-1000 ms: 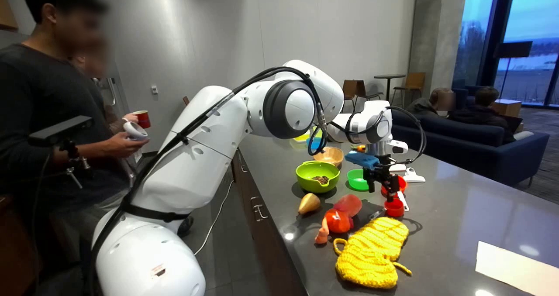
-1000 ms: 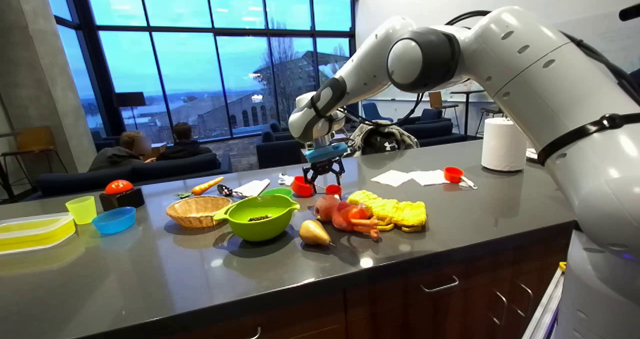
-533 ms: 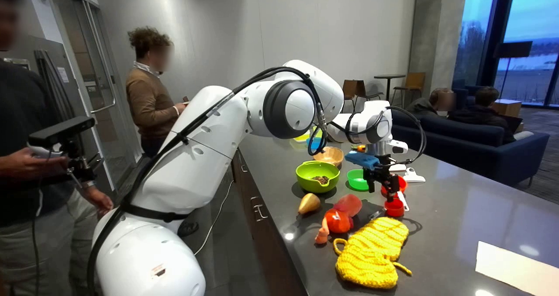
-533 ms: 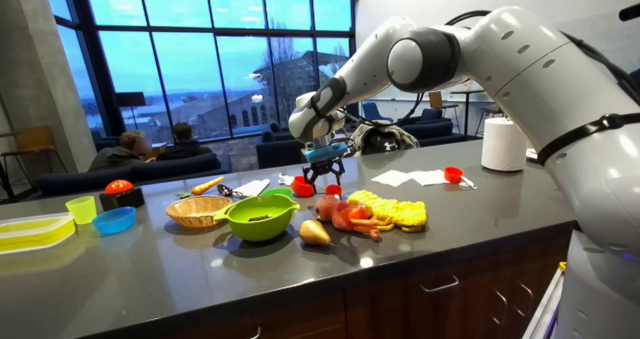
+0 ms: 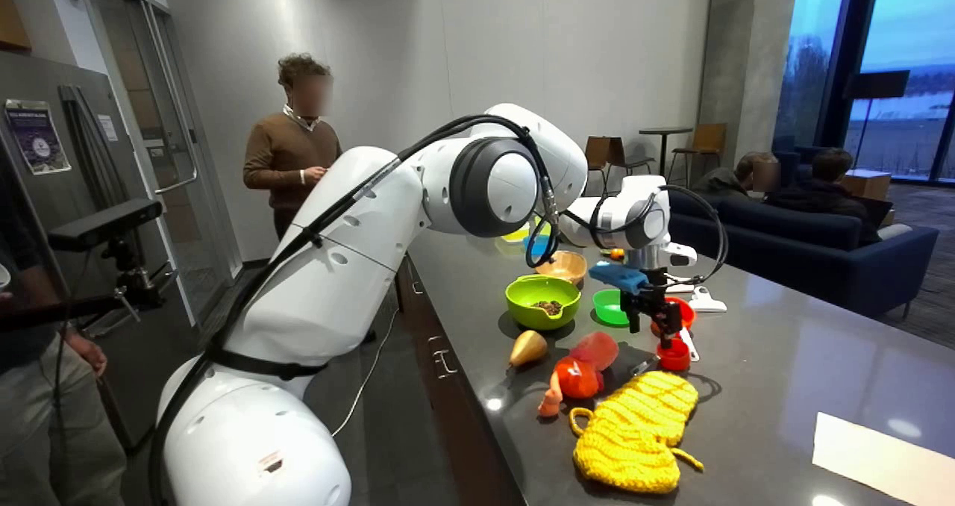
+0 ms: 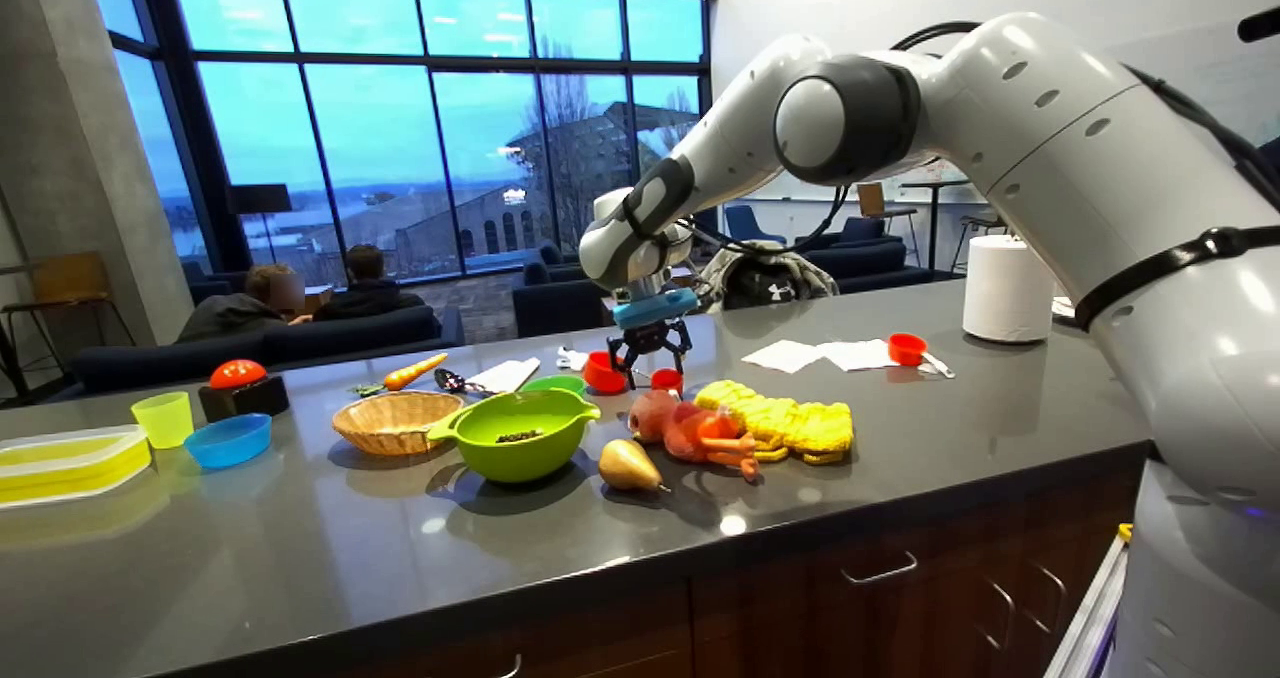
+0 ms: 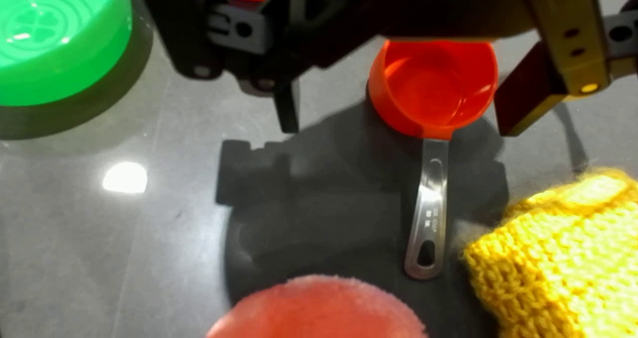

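- In the wrist view, a small red measuring cup (image 7: 433, 86) stands on the worktop (image 7: 60, 258), its steel handle (image 7: 432, 203) pointing to six o'clock.
- The pincer (image 7: 403, 109) has its fingers (image 7: 287, 111) spread wide, the cup showing between them; whether either one touches it, I cannot tell.
- About the cup in that view: a yellow knitted mitt (image 7: 563, 268) at five o'clock, a fuzzy pink-red object (image 7: 319, 310) at seven, and a green bowl (image 7: 94, 74) at nine, well apart.
- In an exterior view, counting from the same cup: a second red cup (image 6: 600, 373) near it at nine, a pear (image 6: 628, 466) at seven, and a lime bowl (image 6: 525, 460) with dark bits (image 6: 519, 437) inside at eight.
- Farther out there: a wicker basket (image 6: 395, 436) towards nine, a third red cup (image 6: 907, 349) by white paper sheets (image 6: 785, 356) at three, and a paper roll (image 6: 1005, 293) between two and three.
- In an exterior view, a man in a brown sweater (image 5: 287, 148) stands at ten o'clock from the cup.
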Available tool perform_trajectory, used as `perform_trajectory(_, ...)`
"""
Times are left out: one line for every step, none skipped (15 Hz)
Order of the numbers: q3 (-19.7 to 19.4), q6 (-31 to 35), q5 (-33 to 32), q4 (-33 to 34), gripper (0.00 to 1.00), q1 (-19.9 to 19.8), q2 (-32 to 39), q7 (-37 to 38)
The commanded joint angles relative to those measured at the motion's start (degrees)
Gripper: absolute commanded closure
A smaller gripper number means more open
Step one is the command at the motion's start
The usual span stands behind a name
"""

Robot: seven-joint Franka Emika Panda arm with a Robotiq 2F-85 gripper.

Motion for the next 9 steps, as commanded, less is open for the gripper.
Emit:
perform_trajectory(-0.85,2.81,-0.46,-6.43,0.00,0.91,-3.56,1.36)
perform_trajectory(-0.97,3.65,-0.58,-7.67,0.00,1.11,-4.01,1.67)
perform_trajectory(-1.07,4.32,-0.61,-8.55,0.00,1.28,-4.32,2.03)
perform_trajectory(-1.12,4.94,-0.51,-9.46,0.00,1.43,-4.70,2.47)
perform_trajectory(-1.17,5.52,-0.41,-10.10,0.00,1.59,-4.90,2.97)
perform_trajectory(-1.24,6.02,-0.39,-10.78,0.00,1.76,-5.20,3.40)
perform_trajectory(-1.34,6.44,-0.44,-11.46,0.00,1.97,-5.49,3.88)
perform_trajectory(-1.40,6.73,-0.41,-12.06,0.00,2.08,-5.72,4.34)
perform_trajectory(-1.43,7.00,-0.32,-12.63,0.00,2.11,-5.88,4.60)
